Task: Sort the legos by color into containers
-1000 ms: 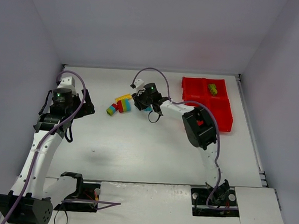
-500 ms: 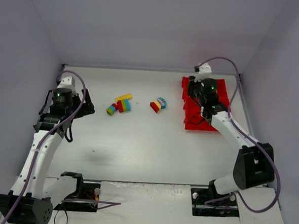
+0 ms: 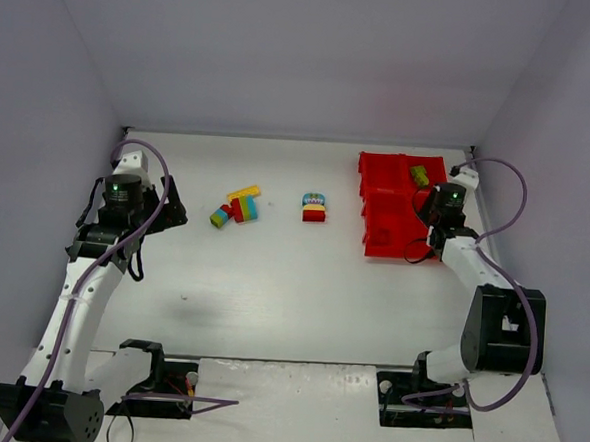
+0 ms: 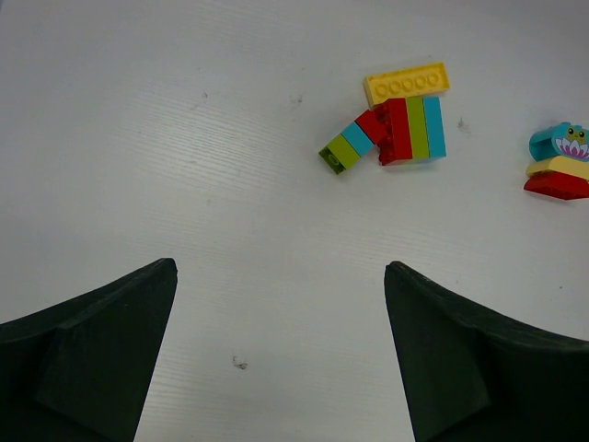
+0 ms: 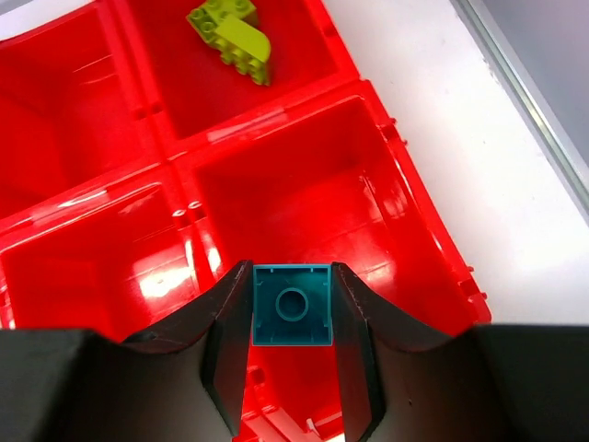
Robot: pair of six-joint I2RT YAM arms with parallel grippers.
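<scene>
**Right wrist view: two bricks binned, a third about to follow, most of the sorting left**

Right wrist camera first. The right tool (image 5: 292, 293) is clamped on a teal brick (image 5: 293, 315), one finger against each side and the hollow underside facing the lens. It hangs over a bin of the red tray (image 5: 175, 166), the one next to the bin that has two lime-green bricks (image 5: 232, 39) lying in it. The bin under the teal brick looks bare, and so do the parts of the other two bins that we can see. We cannot tell how high the brick sits above the bin floor.

From the top camera, the right arm is reaching over the tray (image 3: 373, 248) on its near right side. The green bricks lie in the far right bin.

The left tool (image 4: 281, 267) is spread wide with nothing between its fingers. It hangs over bare desk (image 4: 184, 138), well apart from the bricks.

Out on the desk we count two groups:
- A yellow flat brick (image 4: 407, 83) lies just beside a joined row (image 4: 386, 136) of green, teal and red pieces.
- A small stack (image 4: 560, 164) stands farther right, with teal on top, yellow in the middle and red at the bottom.

We judge the task to be at an early stage. Two bricks are sorted and a third is ready to be let go. Both groups are yet to be pulled apart and carried over, and no red or yellow brick is in the tray so far.
</scene>
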